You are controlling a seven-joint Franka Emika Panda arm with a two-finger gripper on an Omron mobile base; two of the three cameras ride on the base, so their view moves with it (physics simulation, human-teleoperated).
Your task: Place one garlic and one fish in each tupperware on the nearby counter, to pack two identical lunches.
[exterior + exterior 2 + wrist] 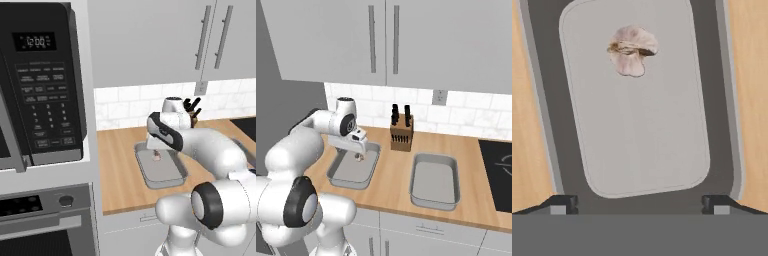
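The gripper (640, 202) is seen spread wide and released, nothing being held between its dark tips, which stand far apart at the bottom of the hand view. Directly below and just ahead of it, a small knobbly pinkish-white garlic bulb (632, 50) is seen lying on the floor of a shallow rectangular grey tupperware container (637, 150), which is set on the light brown wooden worktop (396, 175). The garlic step for this container is judged done. A second, like grey container (434, 181) is seen well apart to the gripper's side, beyond a brown wooden knife block (401, 132), with nothing in it. Next, a lift clear of the container is called for, then a fish or the other garlic must be fetched.
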